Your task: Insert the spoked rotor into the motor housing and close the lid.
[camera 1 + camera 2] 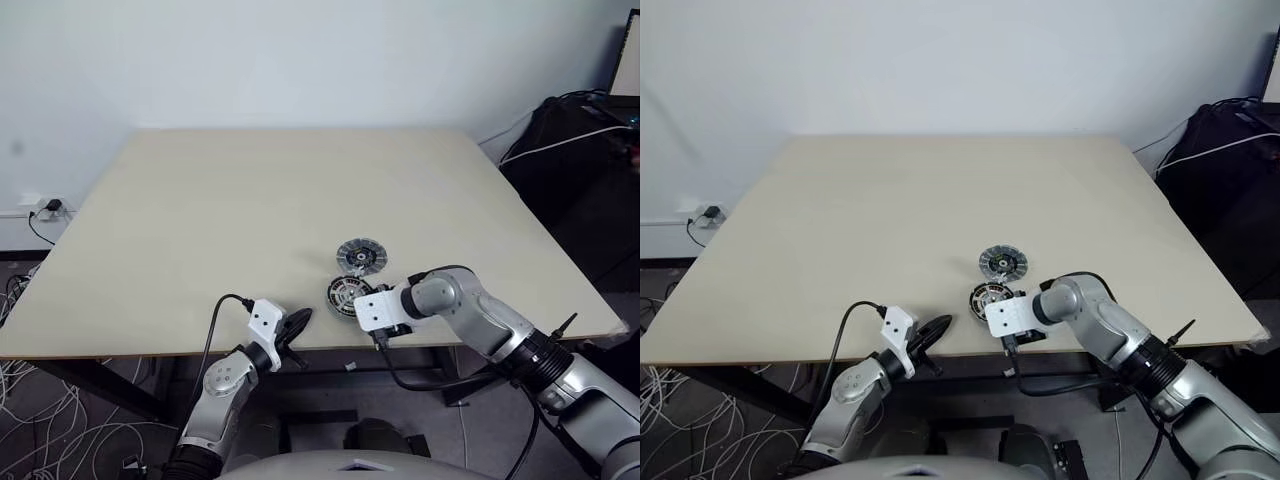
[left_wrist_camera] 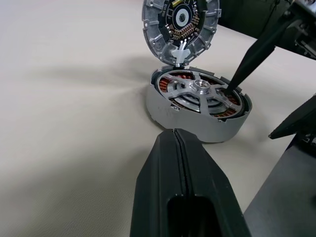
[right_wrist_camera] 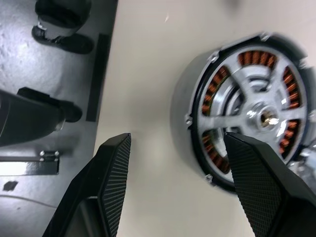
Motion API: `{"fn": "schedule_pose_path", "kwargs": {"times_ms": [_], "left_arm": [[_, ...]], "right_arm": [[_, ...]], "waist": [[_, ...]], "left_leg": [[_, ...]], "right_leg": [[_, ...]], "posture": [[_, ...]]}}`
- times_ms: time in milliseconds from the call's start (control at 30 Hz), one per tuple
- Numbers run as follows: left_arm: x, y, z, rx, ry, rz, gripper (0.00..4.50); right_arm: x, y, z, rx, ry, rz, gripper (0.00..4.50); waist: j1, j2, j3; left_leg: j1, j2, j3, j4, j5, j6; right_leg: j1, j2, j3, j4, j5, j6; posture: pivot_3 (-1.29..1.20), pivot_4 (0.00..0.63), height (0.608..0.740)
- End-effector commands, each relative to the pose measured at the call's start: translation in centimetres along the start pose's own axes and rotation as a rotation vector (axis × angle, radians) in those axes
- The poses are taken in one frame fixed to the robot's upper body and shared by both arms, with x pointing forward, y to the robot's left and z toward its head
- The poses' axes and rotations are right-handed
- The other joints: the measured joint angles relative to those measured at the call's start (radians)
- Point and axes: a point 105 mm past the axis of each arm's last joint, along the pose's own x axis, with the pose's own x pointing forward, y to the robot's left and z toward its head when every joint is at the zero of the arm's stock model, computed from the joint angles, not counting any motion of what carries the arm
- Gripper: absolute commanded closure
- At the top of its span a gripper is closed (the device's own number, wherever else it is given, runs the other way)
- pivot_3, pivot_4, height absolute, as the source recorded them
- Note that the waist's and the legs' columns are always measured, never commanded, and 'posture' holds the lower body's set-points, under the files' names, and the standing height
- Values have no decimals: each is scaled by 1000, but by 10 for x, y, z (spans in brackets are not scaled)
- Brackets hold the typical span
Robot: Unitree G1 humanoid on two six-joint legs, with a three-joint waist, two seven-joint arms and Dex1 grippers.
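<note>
We see desk [image 1: 200, 220]. Right gripper [image 3: 177, 187] open, one finger over motor housing [image 2: 197, 106]; spoked rotor [image 2: 200, 90] seated inside. Hinged lid [image 2: 180, 22] raised just beyond. Left gripper [image 2: 182, 163] closed, empty, housing just ahead.

A: Where does the motor housing [image 1: 347, 294] lie?

B: On the table [image 1: 220, 220], low and right of centre in the head view, near the front edge, with the spoked rotor [image 2: 197, 92] seated in it.

A: And the lid [image 1: 360, 255]?

B: Just behind it, up and slightly right, touching its rim.

A: The grippers?

B: The right gripper [image 1: 385, 322] sits at the housing's lower right; the left gripper [image 1: 296, 324] lies lower left, apart from it.
</note>
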Motion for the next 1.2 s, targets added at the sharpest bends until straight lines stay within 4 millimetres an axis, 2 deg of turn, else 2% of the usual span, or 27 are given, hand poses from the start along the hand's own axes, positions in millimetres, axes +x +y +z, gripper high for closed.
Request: {"fn": "schedule_pose_path", "kwargs": {"times_ms": [33,167,200,267,467,533,800,1067,1200], "left_arm": [[2,-1,15,21,-55,-7,4500],[2,0,14,20,-55,-4,4500],[2,0,14,20,-55,-3,4500],[2,0,14,20,-55,-3,4500],[3,0,14,18,-57,-1,4500],[3,0,13,16,-57,1,4500],[3,-1,14,12,-59,-1,4500],[3,-2,13,6,-58,-3,4500],[4,-2,13,2,-58,-4,4500]], "right_arm": [[-7,-10,0,-5,-2,-37,1264],[-7,-11,-2,0,6,-36,1264],[-7,-11,-2,1,6,-35,1444],[-7,-12,-2,2,8,-35,1879],[-8,-14,0,3,1,-41,3846],[-8,-15,2,4,-6,-49,4359],[-9,-18,13,66,-55,-88,4368],[-25,-29,43,262,-188,-153,4368],[-33,-24,54,381,-231,-132,4368]], "waist": [[0,0,0],[0,0,0],[0,0,0],[1,0,0],[2,0,0],[4,0,0],[3,0,0],[4,1,0],[10,1,0]], "left_leg": [[0,0,0,0,0,0],[0,0,0,0,0,0],[0,0,0,0,0,0],[0,0,0,0,0,0],[0,0,0,0,0,0],[0,0,0,0,0,0],[0,0,0,0,0,0],[-1,0,0,0,0,0],[-2,0,0,0,0,0]], "right_leg": [[0,0,0,0,0,0],[0,0,0,0,0,0],[0,0,0,0,0,0],[0,0,0,0,0,0],[0,0,0,0,0,0],[0,0,0,0,0,0],[0,0,0,0,0,0],[-1,0,0,0,0,0],[-1,-2,0,0,0,0]], "posture": [[0,0,740],[0,0,740],[0,0,740],[0,0,740],[0,0,740],[0,0,740],[0,0,740],[0,0,740],[0,0,740]]}}
